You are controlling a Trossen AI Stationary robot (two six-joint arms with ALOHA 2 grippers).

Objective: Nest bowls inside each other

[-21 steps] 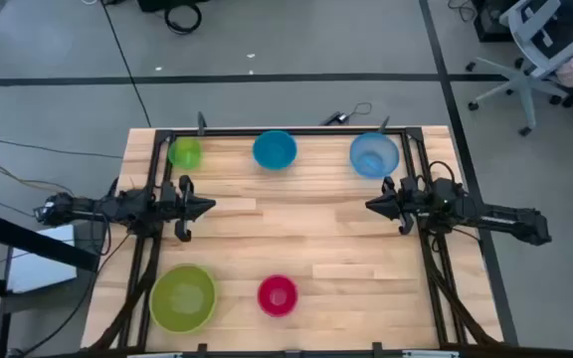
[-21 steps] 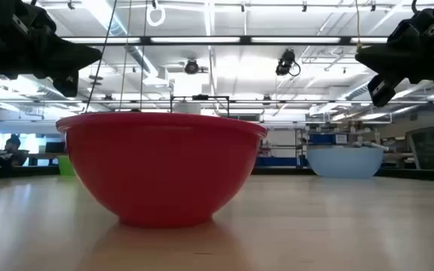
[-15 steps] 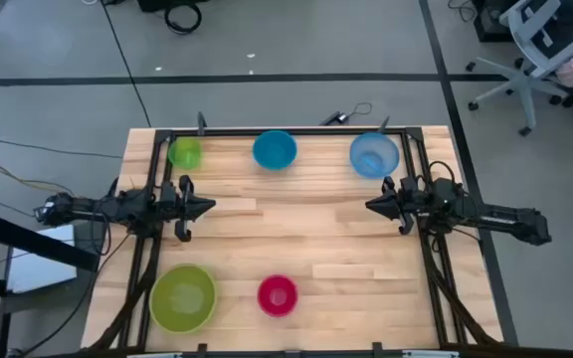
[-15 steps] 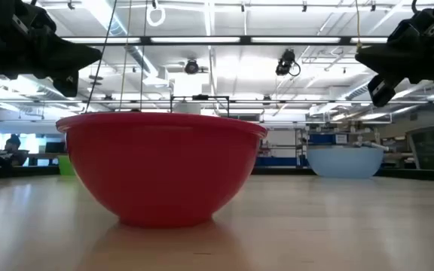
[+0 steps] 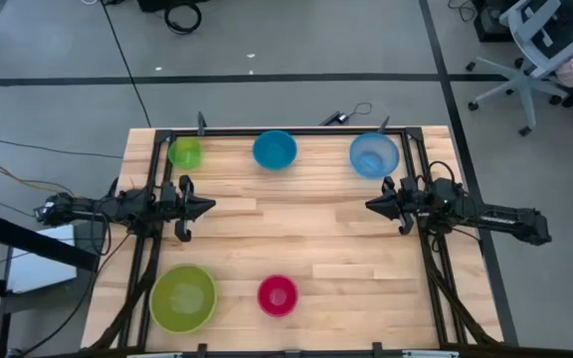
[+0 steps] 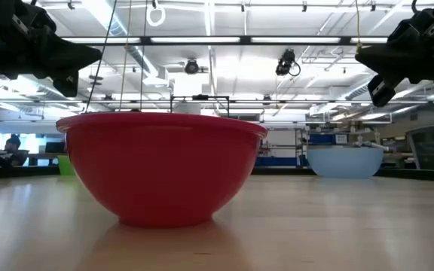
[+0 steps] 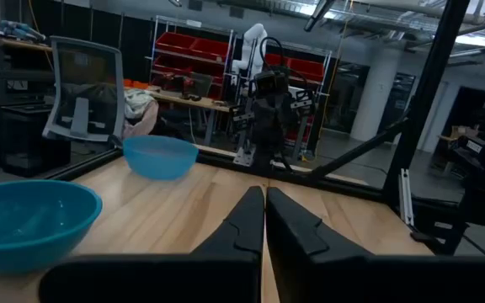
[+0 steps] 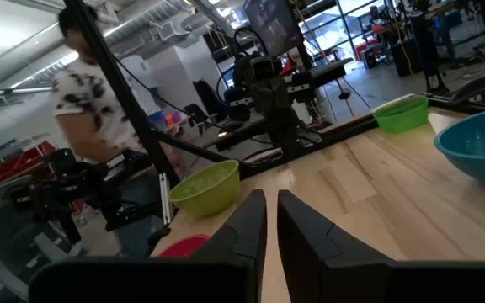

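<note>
Five bowls stand upright and apart on the wooden table (image 5: 296, 234). Along the far edge are the small lime-green bowl (image 5: 185, 152), the bright blue bowl (image 5: 275, 150) and the light blue bowl (image 5: 374, 155). Near the front edge are the large lime-green bowl (image 5: 182, 297) and the pink-red bowl (image 5: 278, 295), which fills the low view (image 6: 160, 165). My left gripper (image 5: 210, 207) hovers level at the table's left side, shut, holding nothing. My right gripper (image 5: 369, 206) hovers at the right side, facing it, fingers together (image 8: 269, 200), holding nothing.
Black frame bars run along the table's far edge and both sides (image 5: 286, 131). A broad bare stretch of table lies between the two grippers. A person (image 8: 91, 93) stands beyond the table's left side in the right wrist view. An office chair (image 5: 535, 50) stands off the table.
</note>
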